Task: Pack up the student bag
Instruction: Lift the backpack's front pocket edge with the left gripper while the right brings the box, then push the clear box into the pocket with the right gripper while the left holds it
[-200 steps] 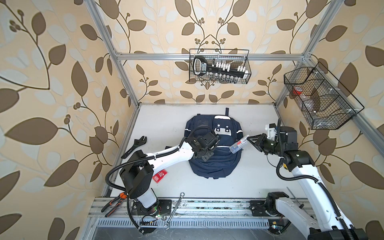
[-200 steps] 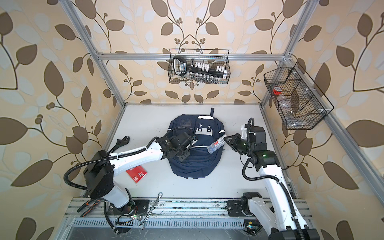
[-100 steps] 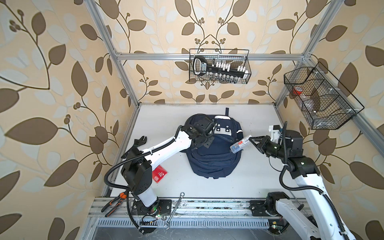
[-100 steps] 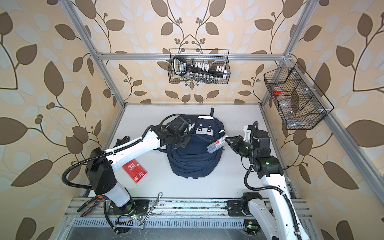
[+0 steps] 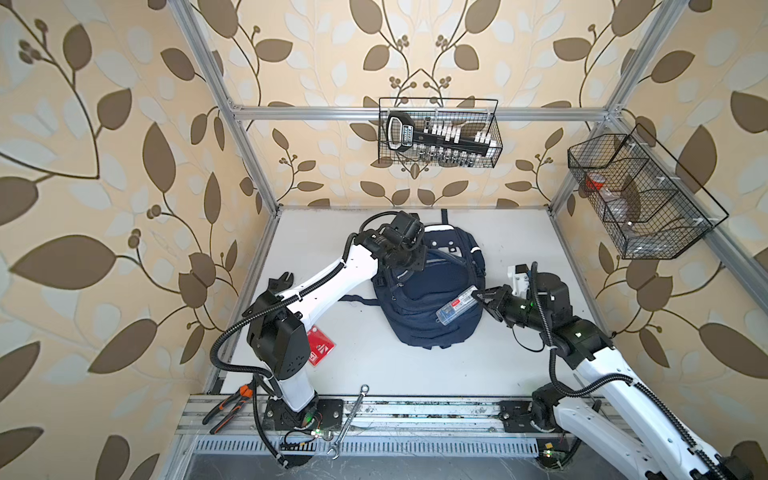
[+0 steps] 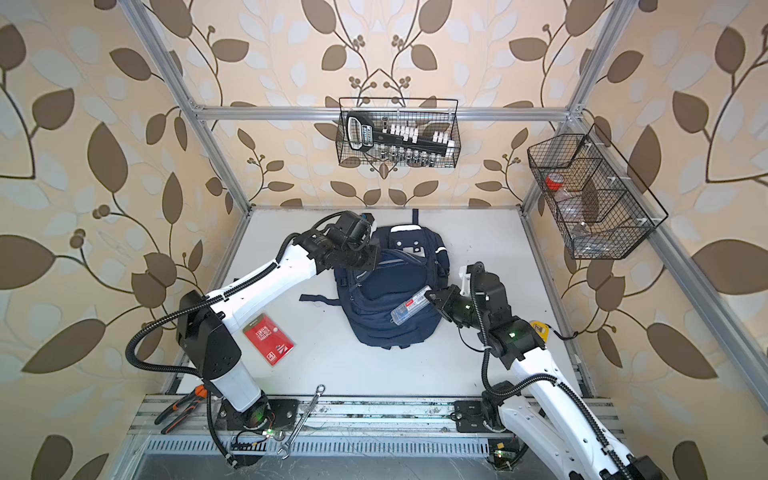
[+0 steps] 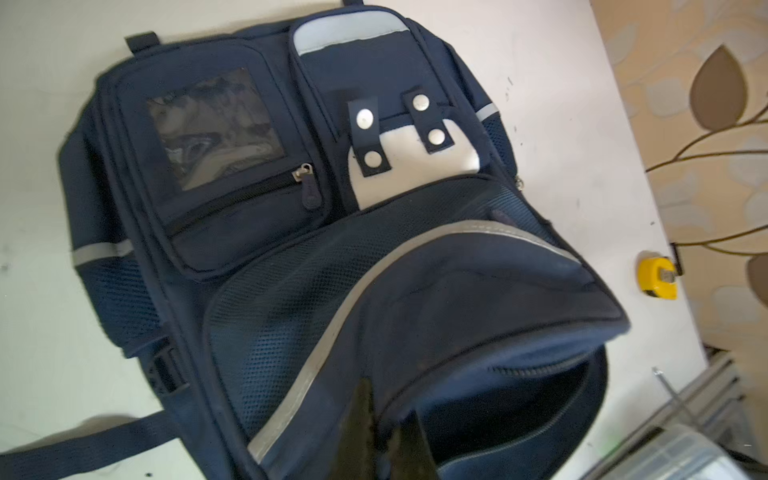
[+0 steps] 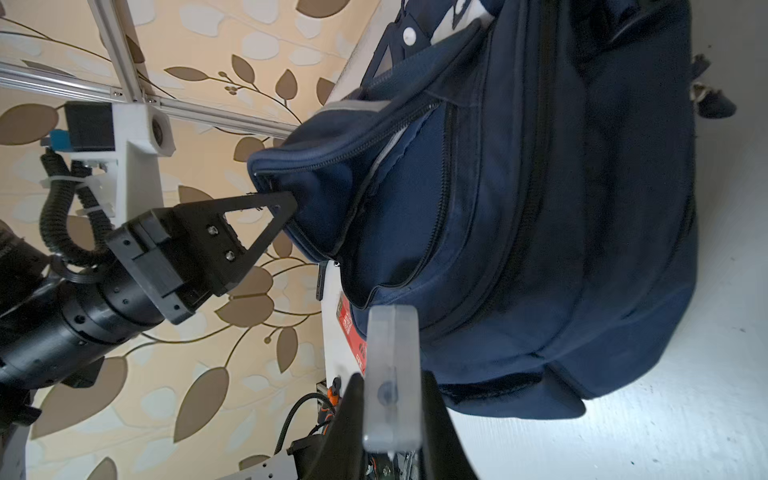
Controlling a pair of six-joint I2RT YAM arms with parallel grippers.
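Loading step in hand: student bag (image 5: 419, 332) lies mid-surface (image 5: 415, 374), its compartment mouth held agape by left claw (image 8: 291, 201), clamped on the flap edge. Right claw (image 5: 482, 297) is clamped on 1 clear case (image 5: 457, 309), near the mouth. Next move, as judged: tilt case end-first into the gap.

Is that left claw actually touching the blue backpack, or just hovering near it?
Touching. The right wrist view shows the left gripper shut on the raised flap edge of the student bag, its tips pressed into the fabric.
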